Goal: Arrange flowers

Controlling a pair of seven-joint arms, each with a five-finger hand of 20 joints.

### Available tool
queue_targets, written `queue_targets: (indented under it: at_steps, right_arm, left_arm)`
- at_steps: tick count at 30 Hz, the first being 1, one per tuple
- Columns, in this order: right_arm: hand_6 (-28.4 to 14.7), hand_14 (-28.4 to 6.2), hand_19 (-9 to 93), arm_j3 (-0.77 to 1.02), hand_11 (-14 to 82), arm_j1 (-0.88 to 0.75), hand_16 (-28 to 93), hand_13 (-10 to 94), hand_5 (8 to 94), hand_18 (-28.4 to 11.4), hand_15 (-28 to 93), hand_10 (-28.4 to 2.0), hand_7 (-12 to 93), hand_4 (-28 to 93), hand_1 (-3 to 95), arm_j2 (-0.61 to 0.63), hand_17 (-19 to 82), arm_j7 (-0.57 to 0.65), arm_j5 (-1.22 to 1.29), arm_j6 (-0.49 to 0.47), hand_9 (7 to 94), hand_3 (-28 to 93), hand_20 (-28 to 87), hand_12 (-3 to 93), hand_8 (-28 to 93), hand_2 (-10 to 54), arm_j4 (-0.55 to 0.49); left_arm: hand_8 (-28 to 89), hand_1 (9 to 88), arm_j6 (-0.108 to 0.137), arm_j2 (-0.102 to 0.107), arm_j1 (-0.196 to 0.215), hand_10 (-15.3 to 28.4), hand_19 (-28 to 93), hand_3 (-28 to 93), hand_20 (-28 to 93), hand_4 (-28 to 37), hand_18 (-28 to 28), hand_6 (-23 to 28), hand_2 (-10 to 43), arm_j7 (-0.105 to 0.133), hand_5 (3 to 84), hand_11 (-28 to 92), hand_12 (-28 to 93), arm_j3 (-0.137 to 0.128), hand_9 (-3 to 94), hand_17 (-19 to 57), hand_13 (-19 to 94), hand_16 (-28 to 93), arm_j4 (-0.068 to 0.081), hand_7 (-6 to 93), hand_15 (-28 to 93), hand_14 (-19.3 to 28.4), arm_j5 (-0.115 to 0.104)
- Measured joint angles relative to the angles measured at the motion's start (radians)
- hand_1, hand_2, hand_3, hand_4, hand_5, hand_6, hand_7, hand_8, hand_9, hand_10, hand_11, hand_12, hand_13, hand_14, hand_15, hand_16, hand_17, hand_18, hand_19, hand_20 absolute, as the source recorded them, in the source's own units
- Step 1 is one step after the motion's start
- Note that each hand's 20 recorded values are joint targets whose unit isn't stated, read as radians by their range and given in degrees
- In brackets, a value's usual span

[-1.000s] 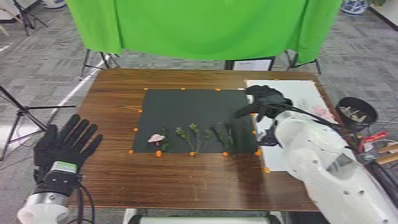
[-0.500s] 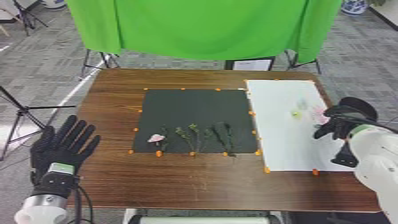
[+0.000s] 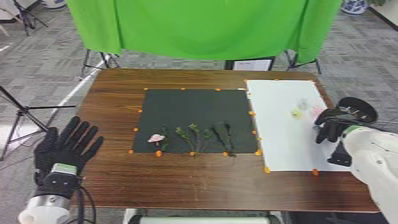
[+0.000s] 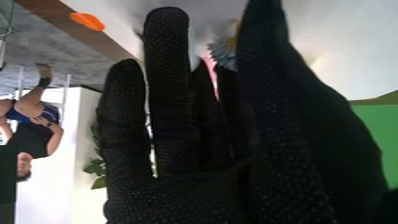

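Here, left hand (image 3: pixel 64 150): held wide at the lower left of the head view, its fingers straight and spread, beside the mat and apart from the flowers.
Right hand (image 3: pixel 340 121): placed at the right of the head view, by the right edge of the white sheet (image 3: pixel 284 140), with the dark round container (image 3: pixel 363 106) partly covered by it. In the wrist view, the fingers of the right hand (image 4: pixel 178 192) are seen straight and partly spread, with a gap between them; whether a stem is held between them cannot be told.
Black mat (image 3: pixel 191 112): laid at the centre of the head view, on the brown table (image 3: pixel 178 185), with orange markers (image 3: pixel 159 154) set around its edges.
Flowers on the mat: a pink flower (image 3: pixel 156 138) is seen at its lower left; green sprigs (image 3: pixel 195 131) are laid at lower centre, and dark stems (image 3: pixel 228 135) at lower right, their tops pointed up the frame.
Flowers on the white sheet: a yellow-green flower (image 3: pixel 297 114), a pale grey-blue one (image 3: pixel 303 104) and a pale pink one (image 3: pixel 316 111) are grouped at the upper right of the sheet, near the right hand. Past the fingers in the wrist view, grey-blue petals (image 4: pixel 223 53) and a strip of pink are seen.
Green cloth (image 3: pixel 200 30): hung across the top of the head view, beyond the table.
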Motion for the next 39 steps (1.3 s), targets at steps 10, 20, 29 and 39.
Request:
queue_targets:
  at_steps: [10,20,29,39]
  right_arm:
    - [4.2,-5.3,79,-0.049,3.6,-0.003,38,77,73.4,-19.6,38,-5.7,24,-28,60.7,0.003,37,-0.006,-0.005,0.125,82.5,59,41,28.7,-3,-6.7,0.014]
    - [3.9,-5.5,81,-0.067,4.4,-0.006,37,78,76.4,-19.8,39,-6.3,23,-28,59.5,0.002,38,-0.013,-0.024,0.143,84.8,63,42,30.1,-1,-6.0,-0.005]
    - [3.5,-5.6,81,-0.138,5.1,0.052,38,77,76.9,-20.0,37,-6.8,22,-28,58.1,0.01,37,-0.066,-0.024,0.132,84.5,65,42,29.3,-1,-6.3,-0.128]
    - [3.3,-5.4,80,-0.496,5.2,0.408,40,76,76.6,-20.0,36,-6.7,22,-28,57.8,-0.138,37,-0.249,0.041,0.056,83.8,66,42,29.1,-1,-6.3,-0.077]
  left_arm:
    - [-8,28.6,0.0,-0.002,-0.004,14.7,35,73,11,-28.3,14.6,8.2,10.4,-0.006,43.4,21,11,0.001,36.4,-7.0,26,-6,0.0,13.3,37,15.4,0.0]
    - [-8,28.6,0.0,-0.004,-0.005,14.7,35,73,11,-28.3,14.6,8.2,10.5,-0.008,43.4,21,11,0.001,36.4,-7.0,26,-6,0.0,13.3,37,15.5,0.0]
    - [-8,28.5,0.0,-0.005,-0.002,14.7,35,73,11,-28.3,14.6,8.2,10.5,-0.014,43.4,21,12,-0.003,36.4,-7.0,26,-6,-0.001,13.3,37,15.4,0.0]
    - [-8,28.5,0.002,-0.007,-0.014,14.7,35,73,11,-28.3,14.6,8.2,10.6,-0.038,43.4,21,11,0.006,36.4,-7.0,26,-6,0.004,13.2,36,15.5,0.002]
